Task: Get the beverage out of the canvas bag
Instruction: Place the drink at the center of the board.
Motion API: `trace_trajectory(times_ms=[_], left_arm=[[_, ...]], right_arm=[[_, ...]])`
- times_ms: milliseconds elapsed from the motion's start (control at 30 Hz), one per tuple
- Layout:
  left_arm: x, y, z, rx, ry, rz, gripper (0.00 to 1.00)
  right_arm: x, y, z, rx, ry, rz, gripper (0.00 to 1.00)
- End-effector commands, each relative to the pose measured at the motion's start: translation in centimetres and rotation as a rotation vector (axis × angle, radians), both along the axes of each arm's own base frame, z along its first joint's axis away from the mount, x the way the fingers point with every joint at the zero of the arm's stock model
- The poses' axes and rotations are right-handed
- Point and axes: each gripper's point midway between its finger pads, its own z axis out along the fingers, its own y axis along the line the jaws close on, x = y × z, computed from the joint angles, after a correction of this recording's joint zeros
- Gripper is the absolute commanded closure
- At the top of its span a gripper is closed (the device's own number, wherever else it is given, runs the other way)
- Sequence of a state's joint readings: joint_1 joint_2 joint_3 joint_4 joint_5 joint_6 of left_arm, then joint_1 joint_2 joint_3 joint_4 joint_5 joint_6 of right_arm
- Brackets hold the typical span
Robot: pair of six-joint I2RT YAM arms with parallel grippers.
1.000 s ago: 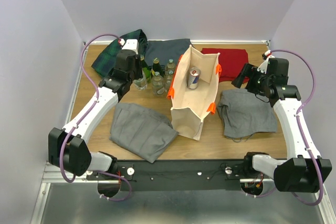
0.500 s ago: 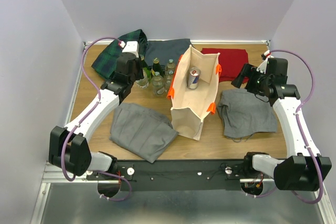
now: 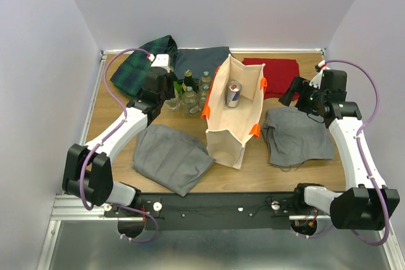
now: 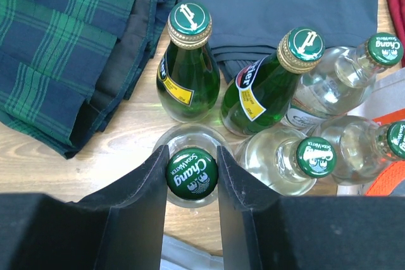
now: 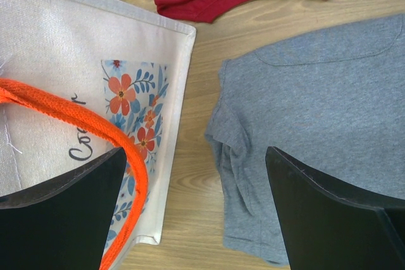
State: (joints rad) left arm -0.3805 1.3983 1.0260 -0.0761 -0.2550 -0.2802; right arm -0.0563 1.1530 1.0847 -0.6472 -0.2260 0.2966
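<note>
Well, can (image 3: 233, 93) inside canvas bag (image 3: 229, 138), left of right claw (image 3: 286, 98).

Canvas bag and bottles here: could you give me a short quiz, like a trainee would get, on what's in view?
1. True or false: the canvas bag is empty.
2. The left gripper has its fingers either side of which cap? A) Chang B) cola C) milk
3. Fill in: the right gripper, beside the bag, has its jaws ___ (open or shut).

Key: 1 false, a can stands inside. 2 A, the Chang bottle. 3 open.
</note>
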Motion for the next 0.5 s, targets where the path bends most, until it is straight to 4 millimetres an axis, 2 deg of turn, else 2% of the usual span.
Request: trace_trajectory(times_ms=[0, 467], left_arm=[[2.4, -0.1, 5.8, -0.071, -0.220, 0.036, 1.00], [2.6, -0.2, 4.4, -0.074, -0.198, 0.040, 1.00]], right_arm=[[0.4, -0.5, -0.2, -0.014, -0.006, -0.012, 0.00], [0.4, -0.4, 0.0, -0.014, -0.008, -0.006, 0.00]])
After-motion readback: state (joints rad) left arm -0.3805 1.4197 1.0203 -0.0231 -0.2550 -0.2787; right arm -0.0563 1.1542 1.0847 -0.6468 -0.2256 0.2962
